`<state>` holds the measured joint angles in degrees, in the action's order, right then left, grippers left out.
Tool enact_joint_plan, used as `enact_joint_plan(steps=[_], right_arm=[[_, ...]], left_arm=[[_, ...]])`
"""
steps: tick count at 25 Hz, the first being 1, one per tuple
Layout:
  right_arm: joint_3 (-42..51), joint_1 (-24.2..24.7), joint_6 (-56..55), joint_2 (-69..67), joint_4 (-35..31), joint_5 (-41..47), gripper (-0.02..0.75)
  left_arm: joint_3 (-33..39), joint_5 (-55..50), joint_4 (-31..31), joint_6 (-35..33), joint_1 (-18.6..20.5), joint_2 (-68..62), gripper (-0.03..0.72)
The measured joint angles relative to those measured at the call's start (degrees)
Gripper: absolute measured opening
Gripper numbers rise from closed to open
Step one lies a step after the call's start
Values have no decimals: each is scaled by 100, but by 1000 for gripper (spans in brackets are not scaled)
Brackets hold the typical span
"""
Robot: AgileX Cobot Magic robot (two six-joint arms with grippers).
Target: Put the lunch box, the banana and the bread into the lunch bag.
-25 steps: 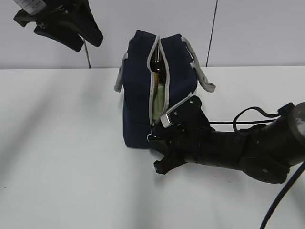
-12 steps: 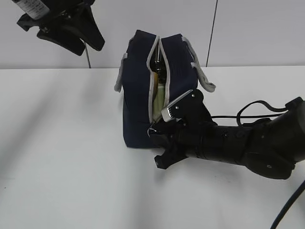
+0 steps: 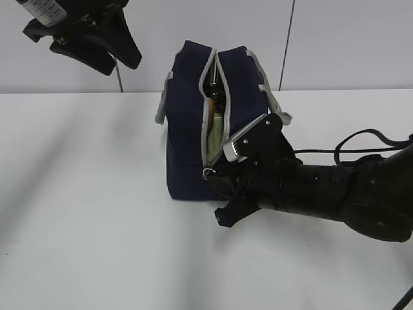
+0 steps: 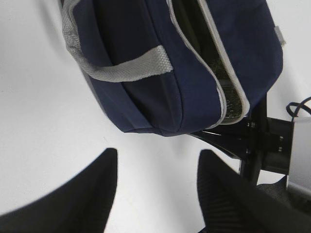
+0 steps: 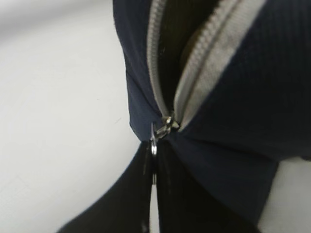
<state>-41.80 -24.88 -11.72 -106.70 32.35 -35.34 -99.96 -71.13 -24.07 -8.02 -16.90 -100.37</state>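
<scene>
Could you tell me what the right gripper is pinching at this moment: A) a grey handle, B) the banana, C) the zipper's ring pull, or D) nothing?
C: in the right wrist view the right gripper is shut on the ring pull at the low end of the bag's open zipper.

This looks like a robot test bench in a lab rather than a home or kitchen. A plain white table stands against a bare pale panelled wall with a dark vertical seam, black cables trail across the surface, and two black robot arms work over it, with no furnishings around.
</scene>
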Motion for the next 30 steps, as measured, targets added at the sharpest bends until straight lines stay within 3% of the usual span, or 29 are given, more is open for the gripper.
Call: enact_joint_plan(steps=[19, 30], right_arm=[[-161, 0, -162, 1135, 823, 305, -16], [-1079, 0, -1891, 1201, 2480, 710, -16]], left_arm=[[0, 0, 0, -31, 0, 0, 379], [0, 0, 0, -234, 0, 0, 379]])
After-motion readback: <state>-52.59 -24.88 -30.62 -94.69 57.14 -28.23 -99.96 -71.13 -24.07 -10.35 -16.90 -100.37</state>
